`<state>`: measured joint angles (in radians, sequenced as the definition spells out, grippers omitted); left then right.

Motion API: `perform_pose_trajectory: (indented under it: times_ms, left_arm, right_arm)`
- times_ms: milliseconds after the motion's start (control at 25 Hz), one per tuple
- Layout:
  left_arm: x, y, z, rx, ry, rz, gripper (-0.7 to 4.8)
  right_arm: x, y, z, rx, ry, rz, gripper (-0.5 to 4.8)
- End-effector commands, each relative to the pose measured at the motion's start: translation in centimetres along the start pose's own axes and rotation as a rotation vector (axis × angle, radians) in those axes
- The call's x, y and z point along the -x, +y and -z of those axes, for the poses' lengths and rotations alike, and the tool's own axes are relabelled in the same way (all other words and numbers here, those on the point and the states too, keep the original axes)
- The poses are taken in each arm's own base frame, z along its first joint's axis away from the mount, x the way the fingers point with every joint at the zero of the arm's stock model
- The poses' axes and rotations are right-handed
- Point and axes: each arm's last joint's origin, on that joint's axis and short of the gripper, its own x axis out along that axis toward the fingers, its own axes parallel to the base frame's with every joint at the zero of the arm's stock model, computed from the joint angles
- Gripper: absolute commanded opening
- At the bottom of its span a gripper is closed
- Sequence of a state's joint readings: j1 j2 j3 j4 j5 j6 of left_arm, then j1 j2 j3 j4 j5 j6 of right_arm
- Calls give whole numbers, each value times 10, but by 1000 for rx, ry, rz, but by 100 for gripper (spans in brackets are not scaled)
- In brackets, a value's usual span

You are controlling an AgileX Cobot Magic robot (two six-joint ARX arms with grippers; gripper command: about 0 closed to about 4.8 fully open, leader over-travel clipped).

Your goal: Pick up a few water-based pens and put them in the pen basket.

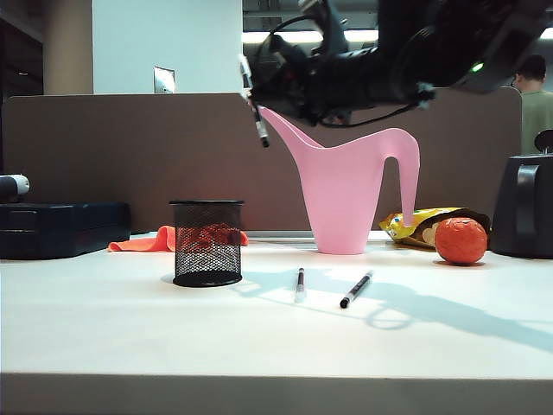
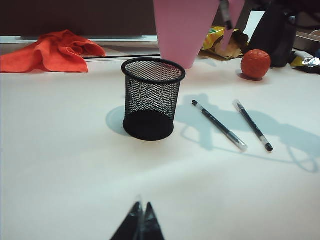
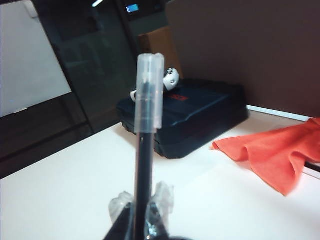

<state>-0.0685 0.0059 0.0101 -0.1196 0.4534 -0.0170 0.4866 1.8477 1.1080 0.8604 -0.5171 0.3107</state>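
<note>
Pens first: one water-based pen [image 3: 145,145] is clamped in your right pincer [image 3: 142,212], jaws closed tight on its black body, with the clear end sticking out away from the wrist. From the exterior view that held pen [image 1: 255,108] hangs high in the air, tilted slightly off vertical, above and a little toward the far side of the pen basket [image 1: 207,242]. You likely have it gripped near its middle so the free lower part can drop into the cup's mouth without the fingers fouling the rim.

Two more pens [image 2: 219,125] [image 2: 253,125] lie flat on the counter just beside the basket, roughly parallel to each other and apart, on the side toward the orange ball [image 2: 255,63]. The basket stands upright and looks empty through its mesh.

Beyond it, the pink watering can [image 1: 346,194] stands toward the far edge; an orange cloth [image 2: 47,50] lies crumpled behind the basket, near a dark case [image 3: 190,112].

Your left pincer [image 2: 140,222] rests low near the counter's near edge, tips pressed together, holding nothing, well clear of the work.
</note>
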Motion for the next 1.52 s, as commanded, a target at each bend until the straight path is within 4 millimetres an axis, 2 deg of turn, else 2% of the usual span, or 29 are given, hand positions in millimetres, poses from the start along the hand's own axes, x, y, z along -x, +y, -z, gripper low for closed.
perform_pose_trajectory:
  times_ms: [40,240,320,440,679,839,1079,1119,1159,1239,1359,1399,1518]
  left_arm:
    - [0,0,-2,-6,-10,4,-4]
    - [0,0,-2,-6,-10,4,-4]
    - [0,0,-2,-6,-10,4,-4]
    - [0,0,-2,-6,-10,4,-4]
    - [0,0,-2,-7,-10,3,-4]
    - [0,0,-2,-6,-10,4,-4]
    - [0,0,-2,-7,-10,3,-4]
    - [0,0,-2,-7,-10,3,-4]
    - [0,0,-2,-7,-10,3,-4]
    - [0,0,-2,-7,-10,3,-4]
    - [0,0,-2,-7,-10,3,-4]
    - [0,0,-2,-7,-10,4,-4]
    - [0,0,-2,-6,-10,3,-4]
  right_arm:
    - [-15,0,-1,6,-24,-36,-6]
    - [-43,-4,14,-1,-11,-63,-6]
    - [-57,-7,27,-25,33,-66,-6]
    - [-68,-10,40,-44,81,-41,-6]
    - [-67,-13,48,-43,136,11,-3]
    - [-67,-13,47,-22,135,9,60]
    - [-67,-13,47,-22,134,8,70]
    - [-67,-13,46,-22,133,6,90]
    - [-66,-11,40,-18,125,0,86]
    - [-63,-8,24,-2,95,3,-5]
    - [-57,-3,6,-1,90,20,-9]
    - [-52,0,-6,-15,112,71,-9]
    - [-42,3,-18,-39,170,191,-9]
